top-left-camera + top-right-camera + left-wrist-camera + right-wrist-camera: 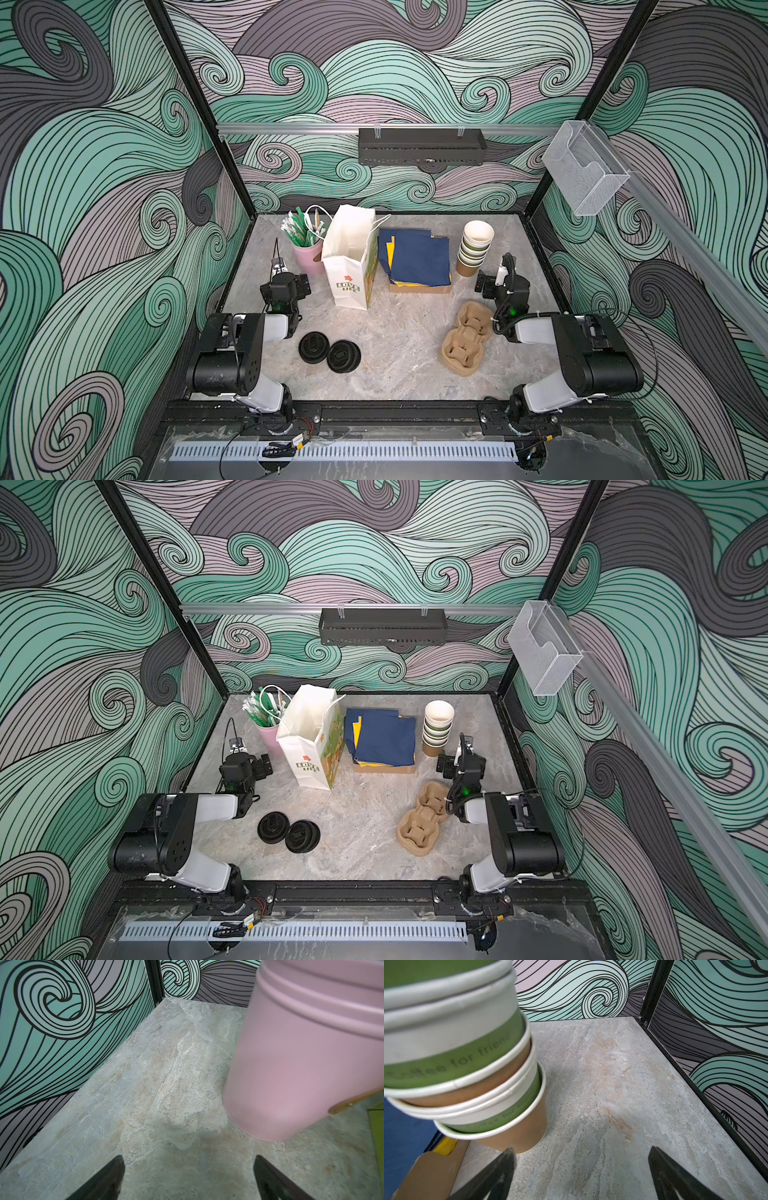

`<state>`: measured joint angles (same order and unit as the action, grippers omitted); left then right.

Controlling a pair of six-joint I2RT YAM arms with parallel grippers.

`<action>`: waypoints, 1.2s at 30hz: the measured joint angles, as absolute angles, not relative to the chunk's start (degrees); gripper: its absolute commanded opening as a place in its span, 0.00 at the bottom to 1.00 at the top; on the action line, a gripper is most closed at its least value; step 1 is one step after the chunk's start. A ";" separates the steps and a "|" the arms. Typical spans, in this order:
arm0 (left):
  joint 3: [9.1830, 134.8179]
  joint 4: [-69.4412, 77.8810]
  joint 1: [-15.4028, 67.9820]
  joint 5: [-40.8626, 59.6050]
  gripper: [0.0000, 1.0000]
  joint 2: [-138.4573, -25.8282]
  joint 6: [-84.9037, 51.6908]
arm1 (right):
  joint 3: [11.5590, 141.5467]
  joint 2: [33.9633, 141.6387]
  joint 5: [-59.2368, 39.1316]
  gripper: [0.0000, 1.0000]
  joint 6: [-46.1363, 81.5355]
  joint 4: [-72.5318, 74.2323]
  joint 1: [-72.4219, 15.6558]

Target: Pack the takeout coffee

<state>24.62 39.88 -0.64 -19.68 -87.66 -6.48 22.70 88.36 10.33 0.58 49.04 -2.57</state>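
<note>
We see the left gripper (pixel 189 1178) with its fingers spread wide and nothing between them, low over the bare table (pixel 155 1084) just beside the pink cup (pixel 301 1053). The right gripper (pixel 581 1174) is equally wide and empty, at the foot of the stack of cups (pixel 467 1059). One finger (pixel 500 1167) overlaps the bottom cup's base in the wrist view, and we cannot tell whether it touches. A capped cup we cannot make out in any view; what shows is cups and lids apart. In both top views the stack stands upright at the far right of the table, mouths up, long axis vertical with a slight lean. The black lids (pixel 313 347) lie flat and touching each other near the front left, well apart from the stack. The left arm (pixel 249 332) and right arm (pixel 573 340) are folded alike, elbows back near the front edge, forearms reaching inward, wrists aimed at the far wall.
</note>
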 measured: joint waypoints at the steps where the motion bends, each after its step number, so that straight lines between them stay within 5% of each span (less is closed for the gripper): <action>1: 24.62 39.88 -0.64 -19.68 0.99 -87.66 -6.48 | 22.70 88.36 10.33 1.00 0.58 49.06 -2.57; 11: 25.47 33.32 -0.67 -19.68 0.99 -81.73 -6.39 | 20.12 80.68 14.20 1.00 1.63 45.74 -2.57; 18: 26.20 26.24 -0.73 -22.72 0.99 -67.90 -6.48 | 26.48 58.65 19.79 0.99 9.91 18.79 -2.11; 25: 31.64 12.40 -1.63 -23.66 0.99 -65.41 -11.55 | 27.66 40.32 20.29 0.99 22.37 -6.52 0.01; 36: 44.84 -13.34 -1.89 -10.17 0.97 -61.34 -24.10 | 41.08 37.41 10.24 0.91 32.77 -40.32 0.03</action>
<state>44.84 -13.34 -1.89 -10.17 -61.34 -24.10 41.08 37.41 10.24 32.77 -40.32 0.03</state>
